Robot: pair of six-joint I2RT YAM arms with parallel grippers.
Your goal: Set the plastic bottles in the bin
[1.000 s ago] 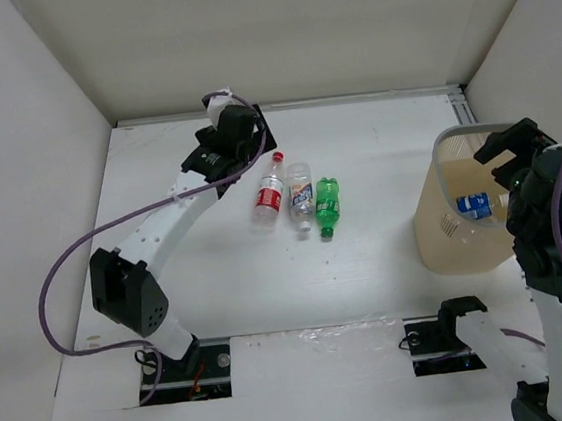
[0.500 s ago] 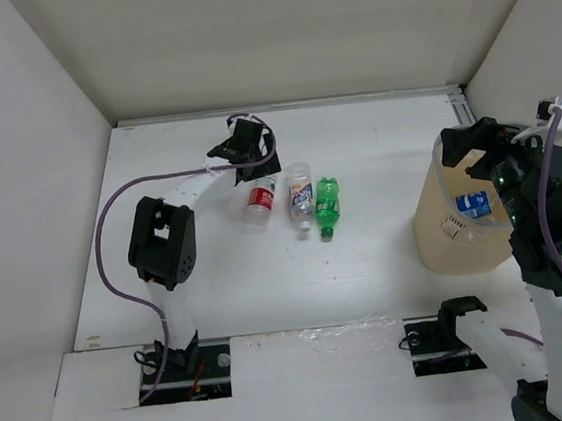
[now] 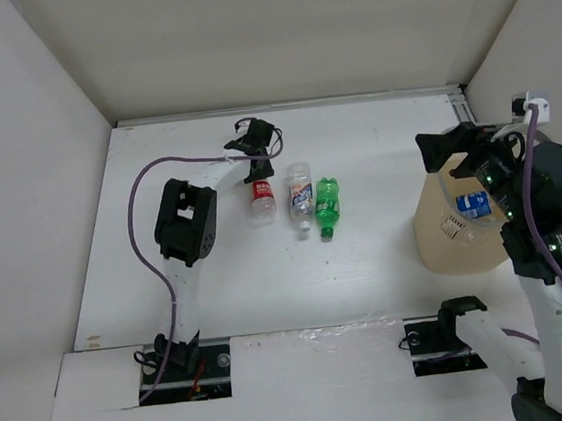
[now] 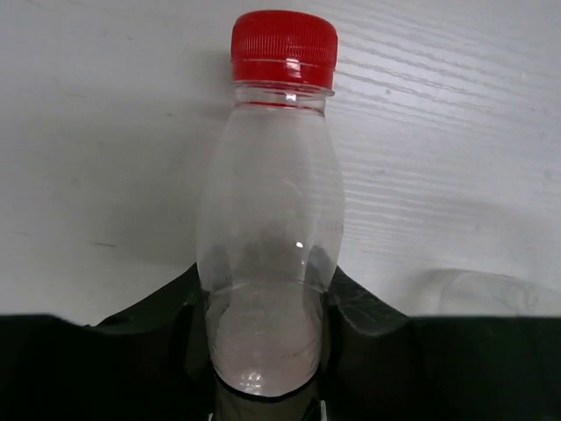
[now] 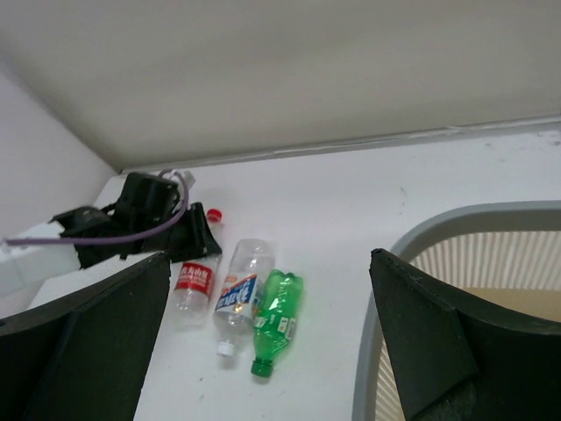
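Note:
Three plastic bottles lie side by side mid-table: a red-capped one with a red-and-white label (image 3: 260,199), a clear one with a blue label (image 3: 300,192) and a green one (image 3: 327,204). My left gripper (image 3: 258,165) is shut on the red-capped bottle (image 4: 272,175); both fingers (image 4: 355,303) press its sides just below the shoulder, and it still rests on the table. The tan bin (image 3: 443,242) stands at the right with a blue-labelled bottle (image 3: 474,205) inside. My right gripper (image 3: 451,152) hangs open and empty above the bin's rim (image 5: 438,224).
White walls close in the table at the back and both sides. The arm bases sit at the near edge. The left arm's purple cable (image 3: 144,200) loops out to the left.
My left arm swung right and came down over the red-capped bottle, and its jaws went from wide open to shut on it. The right wrist turned and shifted left above the bin.

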